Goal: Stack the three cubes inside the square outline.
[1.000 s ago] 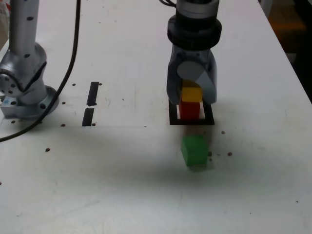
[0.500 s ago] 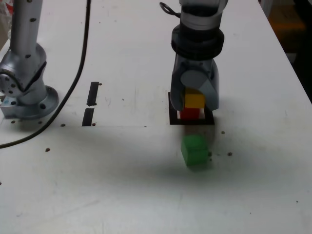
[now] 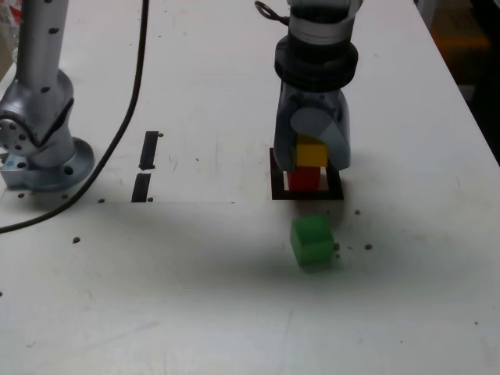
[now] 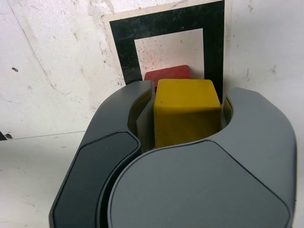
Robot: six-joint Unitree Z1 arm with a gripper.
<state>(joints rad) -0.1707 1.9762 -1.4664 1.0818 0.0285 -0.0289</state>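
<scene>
My gripper (image 3: 311, 153) stands over the square outline (image 3: 306, 194), shut on the yellow cube (image 3: 311, 154). That cube sits directly above the red cube (image 3: 305, 179), which rests inside the outline; no gap shows between the two. In the wrist view the yellow cube (image 4: 186, 111) fills the space between both jaws of the gripper (image 4: 188, 93), with a corner of the red cube (image 4: 167, 73) peeking out beyond it within the black outline (image 4: 166, 21). The green cube (image 3: 312, 241) lies alone on the table, just nearer the camera than the outline.
The arm's grey base (image 3: 39, 133) stands at the exterior view's left, with a black cable (image 3: 117, 125) trailing from it. Two short black tape strips (image 3: 147, 166) lie between base and outline. The table's right edge (image 3: 469, 101) runs past the gripper.
The gripper has come down with the yellow cube, bringing it from a little above the red cube to right on top of it. The green cube has not moved.
</scene>
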